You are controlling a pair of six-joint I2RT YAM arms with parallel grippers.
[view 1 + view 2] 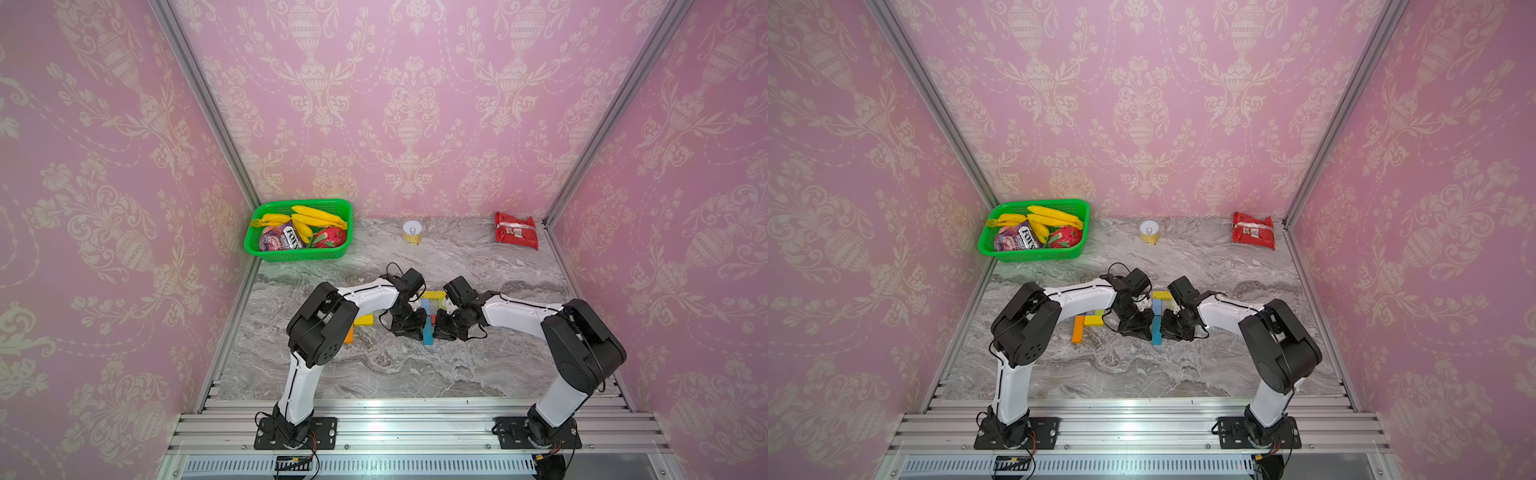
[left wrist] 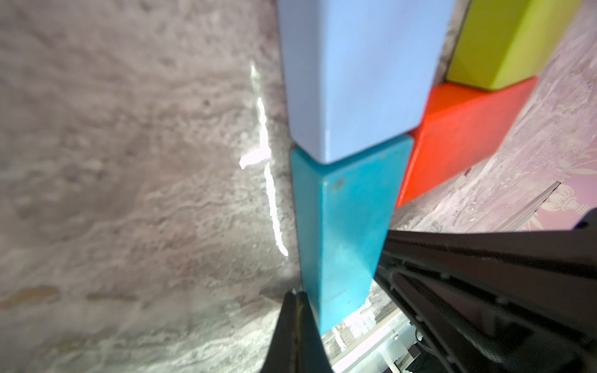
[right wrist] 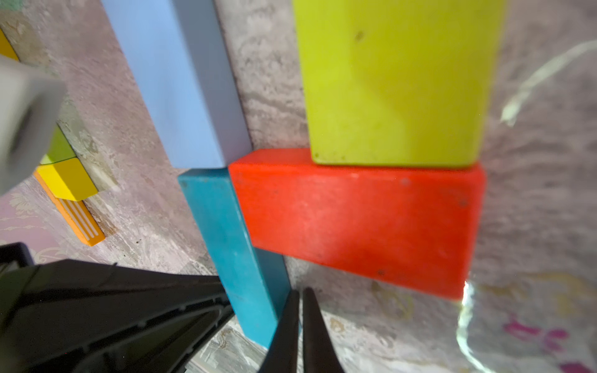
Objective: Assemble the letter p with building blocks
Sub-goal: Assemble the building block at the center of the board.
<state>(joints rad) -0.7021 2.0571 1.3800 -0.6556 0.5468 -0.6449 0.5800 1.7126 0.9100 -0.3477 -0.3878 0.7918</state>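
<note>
In both top views the letter lies mid-table (image 1: 374, 365) between the two wrists. A yellow block (image 1: 432, 295) crosses the far end, a light blue block (image 1: 427, 305) runs nearward from it, and a teal block (image 1: 1156, 332) carries the stem on toward the near edge. A spare yellow block (image 1: 1093, 320) and an orange block (image 1: 1078, 328) lie apart to the left. These bars look rigid, light and smooth-painted, so they should slide easily on the marbled top. A pinch across the narrow width at mid-length, or a push on a long side, would suit them best. The left arm (image 1: 365, 297) and right arm (image 1: 519, 311) bend in over the stem and hide their fingertips here. In the left wrist view the left gripper (image 2: 294, 295) is pinched closed on nothing, and its tip touches the teal block's left side at the near end. The teal block butts end to end against the light blue one. A red block (image 2: 462, 139) meets the stem's right side at that joint, with a lime green block (image 2: 504, 42) touching its far side. In the right wrist view the right gripper (image 3: 299, 292) is likewise closed and empty, its tip just beside the teal block's right side, perhaps touching it. Together they seem to be squaring the stem.
</note>
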